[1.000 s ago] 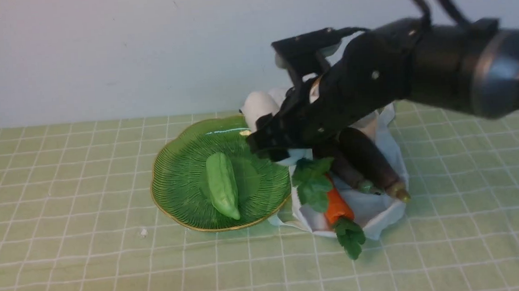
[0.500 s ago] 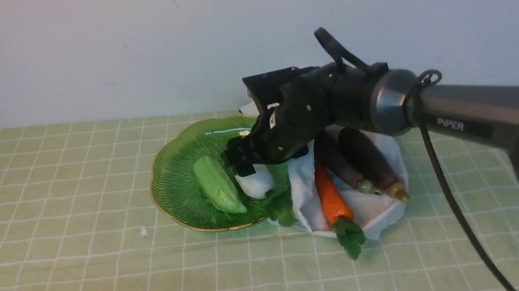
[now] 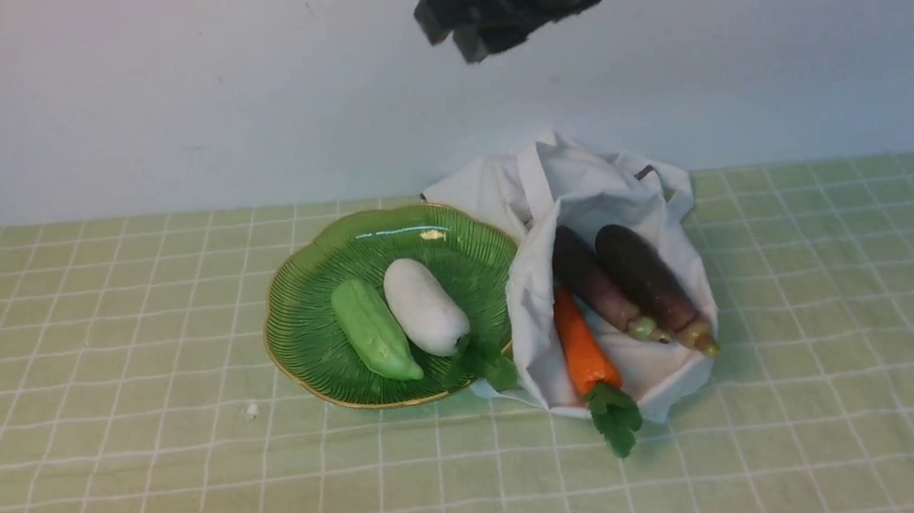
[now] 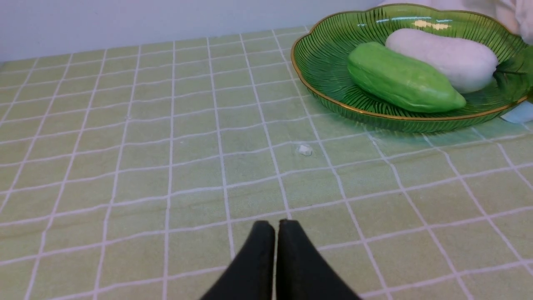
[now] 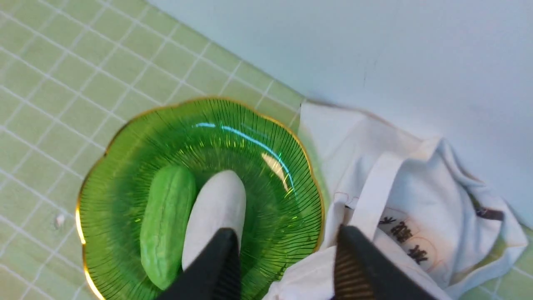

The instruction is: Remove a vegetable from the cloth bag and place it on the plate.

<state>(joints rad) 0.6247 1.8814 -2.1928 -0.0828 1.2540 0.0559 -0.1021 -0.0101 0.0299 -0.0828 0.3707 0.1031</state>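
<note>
Green checked tabletop (image 3: 158,470), plain pale wall (image 3: 173,107) behind. Right end effector (image 5: 285,250) hangs high, jaws apart, empty; left end effector (image 4: 275,227) pressed together. White radish (image 3: 424,307) lies on the green plate (image 3: 300,316) beside the cloth bag (image 3: 581,183).

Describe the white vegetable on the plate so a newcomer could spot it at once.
Start at the scalloped green glass plate with a gold rim, left of the white cloth bag. Two vegetables lie side by side on it. Yours is the smooth white oblong radish on the bag side, not the bumpy green gourd beside it.
</note>
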